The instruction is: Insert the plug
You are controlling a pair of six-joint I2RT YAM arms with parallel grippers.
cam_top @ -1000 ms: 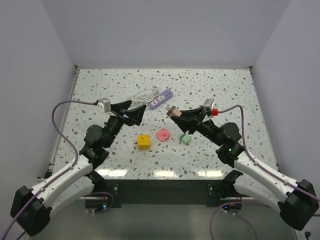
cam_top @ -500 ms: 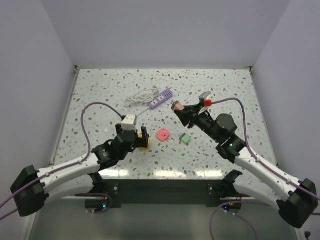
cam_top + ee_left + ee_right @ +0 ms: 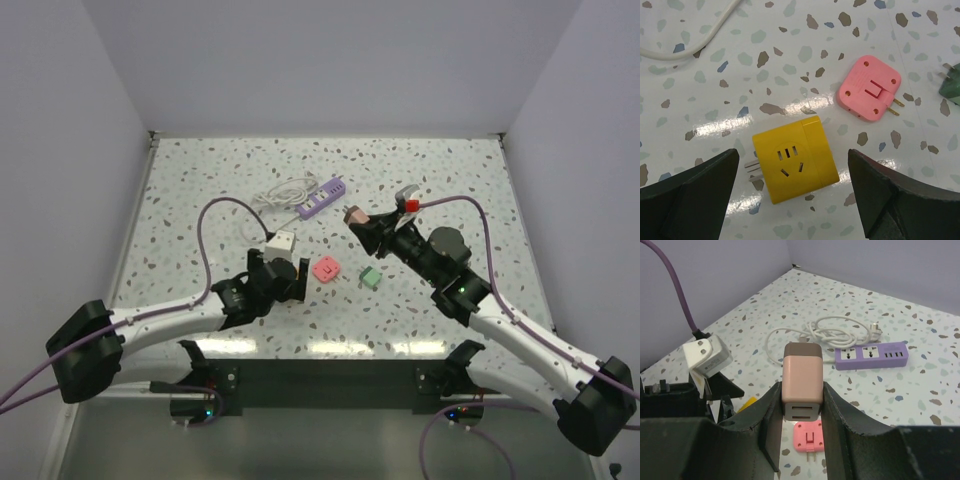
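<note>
Speckled worktop (image 3: 200, 180) carries it all. Left end effector (image 3: 281, 283) hangs low over the yellow adapter (image 3: 795, 161), fingers spread wide on either side of it and apart from it, gripping nothing. Just beside it lies a pink adapter (image 3: 869, 87), with a green plug (image 3: 952, 85) at the frame edge beyond. Right end effector (image 3: 801, 402) is raised off the worktop, pinching the brown plug (image 3: 801, 377) upright between its fingers. Farther back, well apart from that plug, lies the purple strip (image 3: 871, 355) with its coiled white cord (image 3: 837, 331).
</note>
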